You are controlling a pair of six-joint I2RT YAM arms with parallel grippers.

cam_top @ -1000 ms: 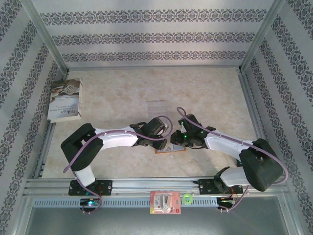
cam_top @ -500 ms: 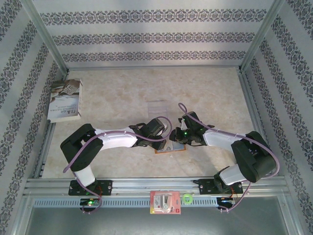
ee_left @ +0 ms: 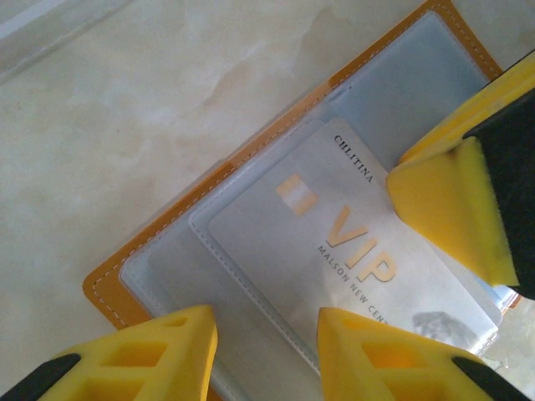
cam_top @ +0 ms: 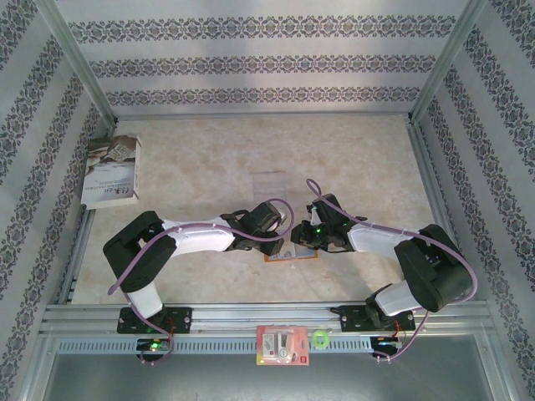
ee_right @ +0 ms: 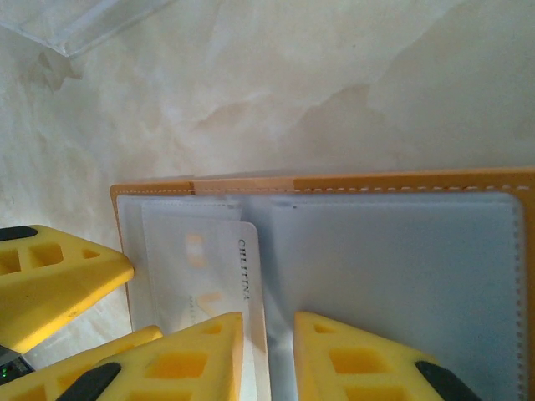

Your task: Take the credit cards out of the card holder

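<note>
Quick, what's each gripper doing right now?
Left gripper: open over the card holder, holding nothing.
Right gripper: nearly closed at the credit card; grip cannot be told.

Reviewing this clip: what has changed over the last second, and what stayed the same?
The right arm swung its elbow inward and farther from the near edge, while its jaws stayed low at the card holder. Nothing was visibly picked up or let go. The left arm, the card holder and the book stayed put.

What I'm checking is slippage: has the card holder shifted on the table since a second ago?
No. In the top view the card holder lies in the same place, straight beyond the red-and-white packet.
</note>
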